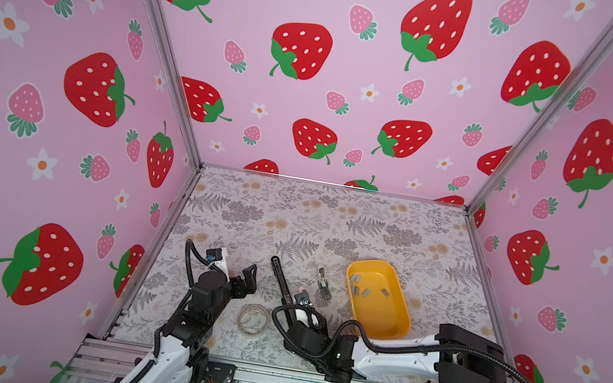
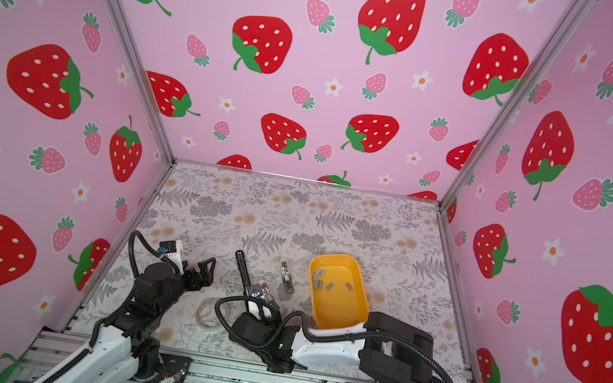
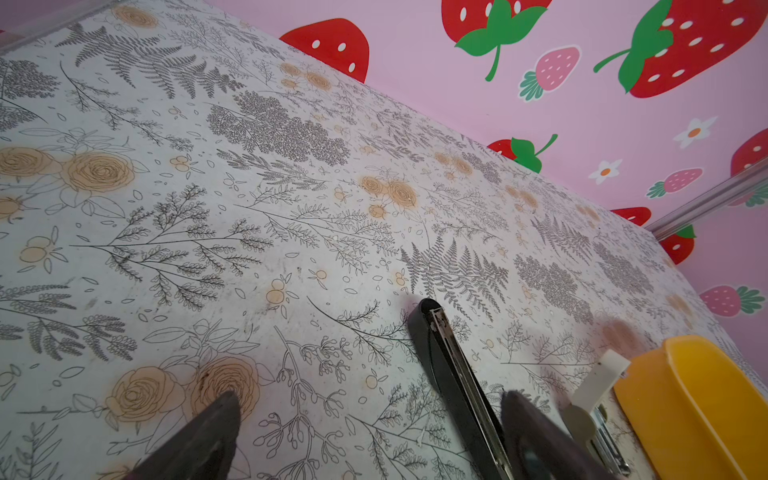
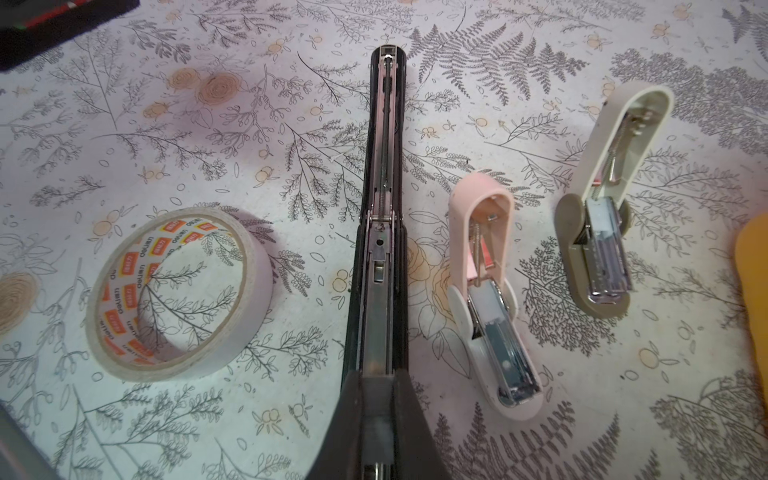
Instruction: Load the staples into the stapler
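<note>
Two fingers of the right end effector (image 4: 376, 386) are clamped together on the near end of the black stapler (image 4: 384, 166), one on each side of its metal channel. That stapler lies folded open and flat on the tabletop (image 1: 291, 219), with its long arm stretched away from the grip. On one side of it lies a roll of tape (image 4: 174, 291). On its other side lie a pink stapler (image 4: 486, 291) and, further out, a cream stapler (image 4: 606, 232), both hinged open.

In both top views the left end effector (image 1: 247, 279) hangs with its fingers spread wide and nothing between them, just left of the black stapler. The staples (image 1: 364, 288) are several short grey strips lying loose in the far half of the yellow tray (image 1: 380, 319). The tray sits right of the cream stapler, apart from both end effectors.
</note>
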Controlling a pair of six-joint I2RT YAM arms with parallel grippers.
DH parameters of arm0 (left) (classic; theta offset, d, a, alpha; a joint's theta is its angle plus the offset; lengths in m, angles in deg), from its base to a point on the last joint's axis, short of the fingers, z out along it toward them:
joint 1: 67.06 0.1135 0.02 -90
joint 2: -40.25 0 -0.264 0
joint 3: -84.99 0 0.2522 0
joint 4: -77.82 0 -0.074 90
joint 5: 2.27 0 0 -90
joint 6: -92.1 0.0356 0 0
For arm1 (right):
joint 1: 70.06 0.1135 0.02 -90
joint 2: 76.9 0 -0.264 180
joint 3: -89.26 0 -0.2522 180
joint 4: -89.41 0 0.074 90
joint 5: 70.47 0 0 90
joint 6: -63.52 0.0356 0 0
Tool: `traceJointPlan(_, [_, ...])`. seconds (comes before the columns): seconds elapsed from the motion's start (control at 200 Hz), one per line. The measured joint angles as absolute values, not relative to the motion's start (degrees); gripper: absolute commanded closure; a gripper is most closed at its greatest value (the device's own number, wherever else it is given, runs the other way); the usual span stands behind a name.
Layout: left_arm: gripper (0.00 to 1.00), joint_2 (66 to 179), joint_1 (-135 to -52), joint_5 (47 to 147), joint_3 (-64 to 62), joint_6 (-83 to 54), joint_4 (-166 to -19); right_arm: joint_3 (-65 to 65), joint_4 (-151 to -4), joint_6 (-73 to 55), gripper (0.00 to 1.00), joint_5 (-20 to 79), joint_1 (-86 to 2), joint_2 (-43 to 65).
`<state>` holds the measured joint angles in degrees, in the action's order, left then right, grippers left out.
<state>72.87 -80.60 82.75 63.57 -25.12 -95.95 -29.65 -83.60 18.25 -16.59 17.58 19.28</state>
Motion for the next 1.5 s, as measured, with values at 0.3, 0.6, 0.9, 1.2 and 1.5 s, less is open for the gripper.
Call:
traceJointPlan(0.3, [0.01, 72.87, -80.71, 82.73, 63.57, -25.12, -95.92, -29.63, -83.62, 18.01, 1.00, -16.68, 17.58, 19.26])
traceJointPlan(0.6, [0.01, 72.91, -80.85, 82.67, 63.57, -25.12, -95.90, -29.63, -83.66, 17.82, 0.99, -16.61, 17.58, 20.55])
traceJointPlan(0.9, [0.01, 72.91, -80.93, 82.58, 63.57, -25.12, -95.90, -29.63, -83.69, 17.79, 0.99, -16.59, 17.58, 20.63])
traceJointPlan(1.2, [0.01, 72.91, -80.95, 82.58, 63.57, -25.12, -95.90, -29.61, -84.41, 17.36, 0.99, -16.46, 17.58, 20.63])
traceJointPlan(1.5, [0.01, 72.91, -81.19, 82.34, 63.57, -25.12, -95.90, -29.56, -84.58, 17.36, 0.99, -16.44, 17.58, 21.68])
